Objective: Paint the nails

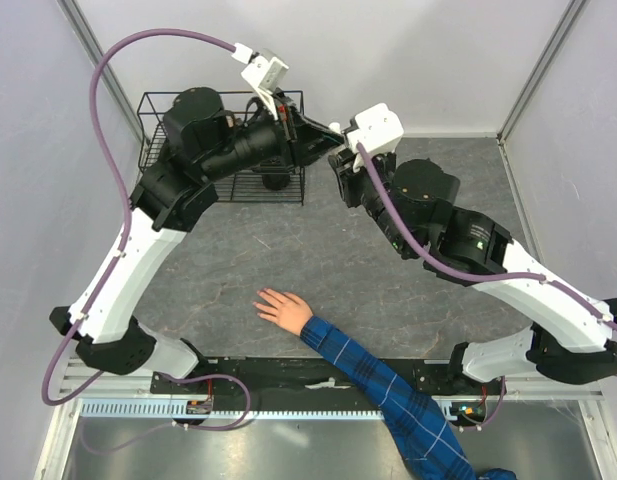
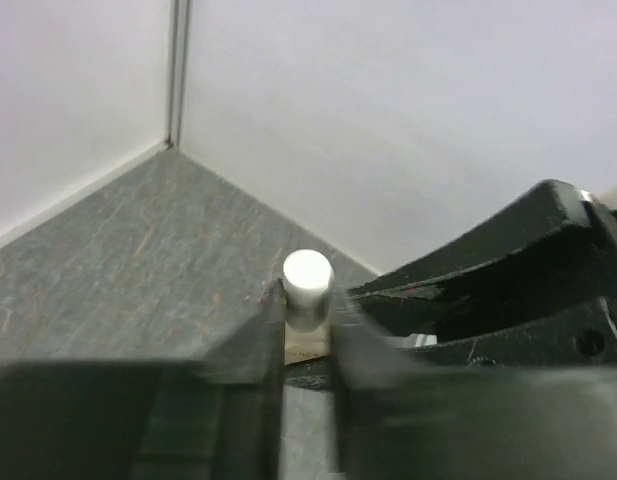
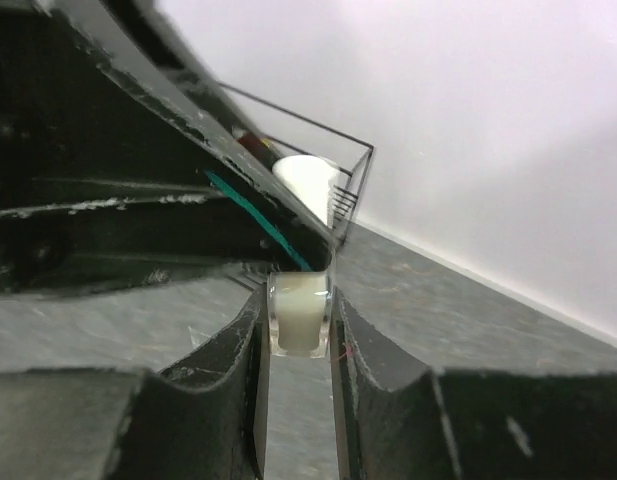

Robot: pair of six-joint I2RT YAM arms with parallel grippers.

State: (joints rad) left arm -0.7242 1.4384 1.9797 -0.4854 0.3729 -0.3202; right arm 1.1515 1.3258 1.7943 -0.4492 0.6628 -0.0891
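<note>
A bare hand (image 1: 284, 308) with a blue plaid sleeve (image 1: 388, 392) lies flat on the grey table (image 1: 408, 290) near the front middle. Its nails are too small to make out. My two grippers meet high at the back, far from the hand. My right gripper (image 3: 301, 325) is shut on a small clear bottle (image 3: 301, 312) of cream liquid; it also shows in the top view (image 1: 340, 160). My left gripper (image 2: 308, 322) is opening at the bottle's white cap (image 2: 308, 278); it also shows in the top view (image 1: 323, 130).
A black wire basket (image 1: 158, 150) stands at the back left, under the left arm. In the right wrist view the bottle's white cap is in front of the basket (image 3: 353, 165). White walls enclose the table at the back and sides.
</note>
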